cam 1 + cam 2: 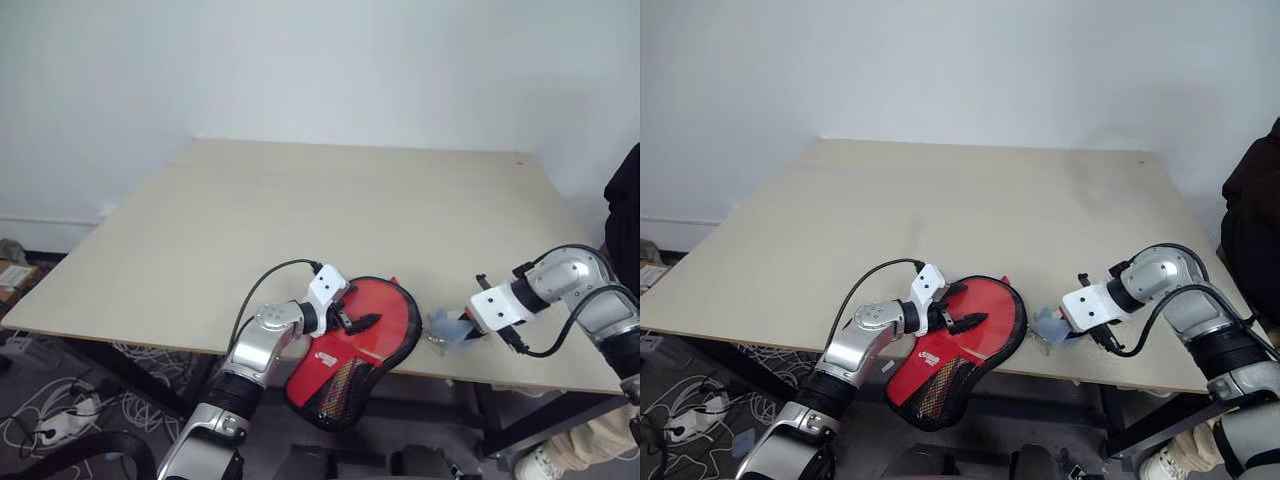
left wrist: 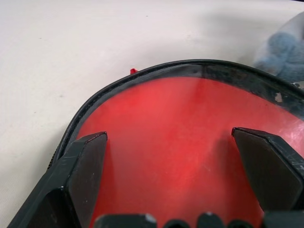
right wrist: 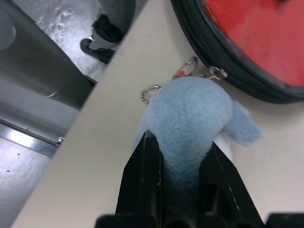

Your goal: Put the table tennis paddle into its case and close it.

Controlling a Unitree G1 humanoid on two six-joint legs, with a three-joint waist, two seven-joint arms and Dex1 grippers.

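Observation:
The red case [image 1: 385,330] with black edging lies at the table's near edge, its narrow mesh-pocket end hanging off the edge. The table tennis paddle is hidden, or I cannot tell it apart from the case's red round face [image 2: 180,142]. My left gripper [image 1: 355,312] is open just over that round face, a finger [image 2: 88,166] on each side and nothing between them. A fluffy blue-grey charm [image 3: 190,109] hangs on a small chain from the case's zip. My right gripper [image 3: 183,140] is shut on this charm, just right of the case near the table edge.
The light wooden table [image 1: 300,210] stretches away bare behind the case toward a white wall. A person in dark clothing [image 1: 625,210] stands at the right, with a shoe [image 1: 535,462] on the floor. Cables [image 1: 40,420] lie on the floor at the left.

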